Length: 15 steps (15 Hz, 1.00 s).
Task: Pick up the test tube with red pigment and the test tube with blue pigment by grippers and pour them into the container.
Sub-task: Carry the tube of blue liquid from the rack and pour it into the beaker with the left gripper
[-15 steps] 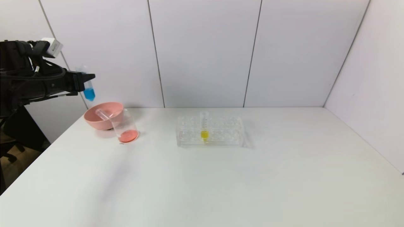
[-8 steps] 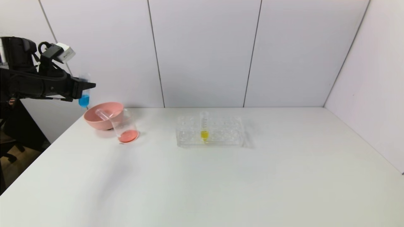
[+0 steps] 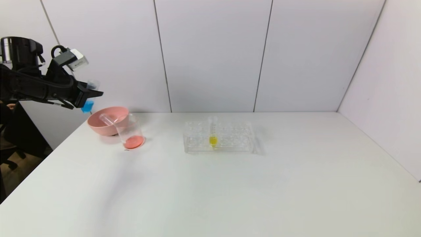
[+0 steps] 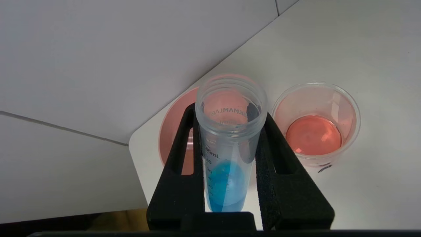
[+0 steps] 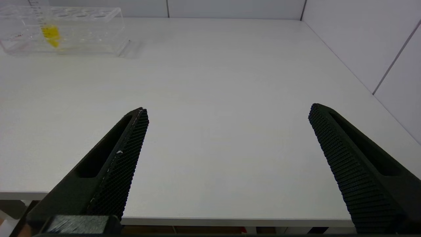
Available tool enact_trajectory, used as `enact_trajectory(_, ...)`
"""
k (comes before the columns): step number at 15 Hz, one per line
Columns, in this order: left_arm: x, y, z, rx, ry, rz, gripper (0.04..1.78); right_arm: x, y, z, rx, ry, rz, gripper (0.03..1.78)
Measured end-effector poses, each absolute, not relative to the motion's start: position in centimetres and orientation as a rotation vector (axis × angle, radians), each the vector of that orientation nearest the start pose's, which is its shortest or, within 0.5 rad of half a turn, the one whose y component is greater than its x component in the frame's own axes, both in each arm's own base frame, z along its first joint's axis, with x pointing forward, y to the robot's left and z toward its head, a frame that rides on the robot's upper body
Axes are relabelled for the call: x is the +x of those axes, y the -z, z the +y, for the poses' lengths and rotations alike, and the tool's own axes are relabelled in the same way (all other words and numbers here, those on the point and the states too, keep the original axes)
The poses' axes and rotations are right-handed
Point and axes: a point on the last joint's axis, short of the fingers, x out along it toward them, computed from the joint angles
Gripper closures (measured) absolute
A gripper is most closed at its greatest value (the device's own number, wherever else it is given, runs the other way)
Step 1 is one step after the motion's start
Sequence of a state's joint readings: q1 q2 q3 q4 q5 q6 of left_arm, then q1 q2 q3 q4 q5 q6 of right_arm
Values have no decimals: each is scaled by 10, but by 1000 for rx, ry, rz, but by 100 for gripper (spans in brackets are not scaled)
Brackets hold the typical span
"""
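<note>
Left claw (image 3: 93, 94) pinching blue tube (image 4: 228, 144), hovering at far left above bowl (image 3: 107, 120); pour pending, needing shift right over beaker (image 3: 130, 133); right claw (image 5: 227, 138) spread, idling

- Setting: lab-style test bench, plain white table (image 3: 230, 184) boxed in by grey panel walls (image 3: 210, 56).
- Evidence: clear tube rack (image 3: 218, 136), graduated tubes, glass beaker (image 3: 130, 131) with coloured liquid.

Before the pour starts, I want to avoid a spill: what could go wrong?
The blue tube, uncapped in the left gripper, sits over the pink bowl, not the beaker; tipping now might miss. The beaker stands against the bowl, so a low approach could knock it over.
</note>
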State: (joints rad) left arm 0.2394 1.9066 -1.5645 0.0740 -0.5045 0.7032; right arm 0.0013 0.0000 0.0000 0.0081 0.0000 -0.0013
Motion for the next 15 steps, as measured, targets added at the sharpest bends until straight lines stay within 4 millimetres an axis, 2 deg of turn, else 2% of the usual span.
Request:
enact_trajectory(6,376,-253,81,616,399,268,136,-23,-75,0,-1,-2,8,4)
enact_trajectory(15,381,-248,83,772,489,344,136,-23,-75,0,-1,-1,8,4)
